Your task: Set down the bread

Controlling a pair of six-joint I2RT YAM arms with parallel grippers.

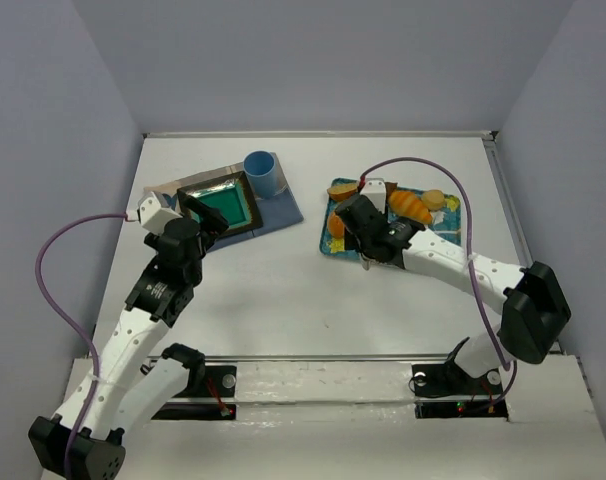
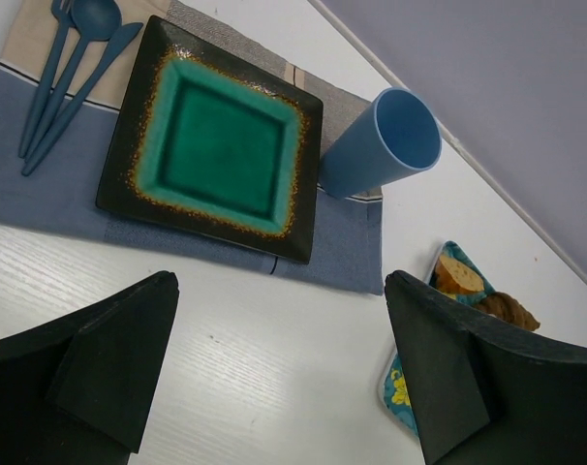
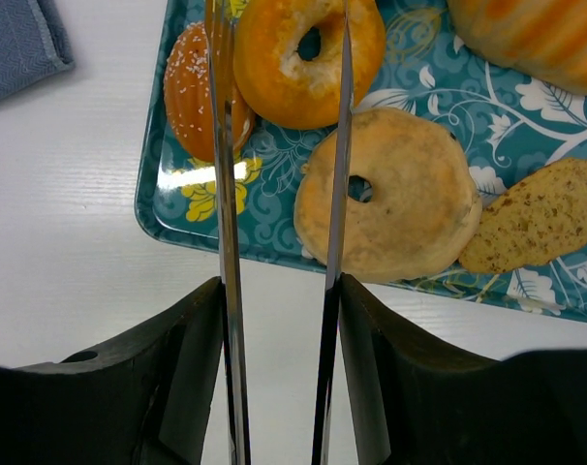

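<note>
The bread, a golden-orange ring with a centre hole, lies at the near left of the teal patterned tray. My right gripper is half open around a pair of metal tongs. Their two thin blades are spread apart and reach over the tray on either side of the bread, and their tips run out of view. From above, the right gripper sits over the tray's left end. My left gripper stands open over bare table, near the placemat, with nothing between its fingers.
A paler ring bread, a sesame roll, a flat slice and a croissant share the tray. A green square plate, a blue cup and blue cutlery rest on the placemat.
</note>
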